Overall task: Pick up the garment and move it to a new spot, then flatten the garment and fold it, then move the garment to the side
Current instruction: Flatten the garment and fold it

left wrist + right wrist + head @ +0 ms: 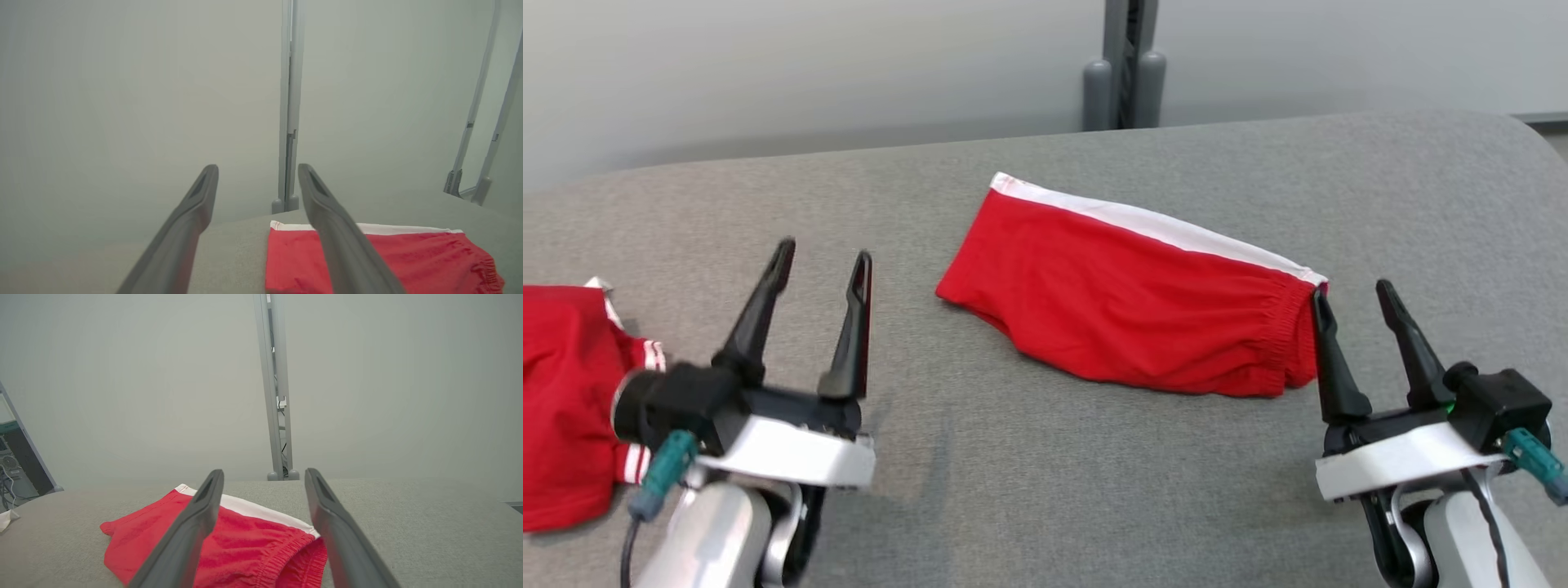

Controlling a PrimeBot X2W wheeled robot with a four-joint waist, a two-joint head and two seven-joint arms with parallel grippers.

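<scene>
Garment (1127, 310) is a pair of red shorts with a white side stripe. It looks light and floppy, so I'd guess pinching the gathered elastic waistband or a hem corner works best, since it'll sag anywhere else. Nearest in, both arms sit high over the grey table (1013, 490) with fingers pointing forward, and the left gripper (825, 251) and right gripper (1352, 294) are both spread wide, holding nothing. The shorts lie flat just ahead-left of the right gripper, waistband right beside its left finger, and well off to the right of the left gripper.
</scene>
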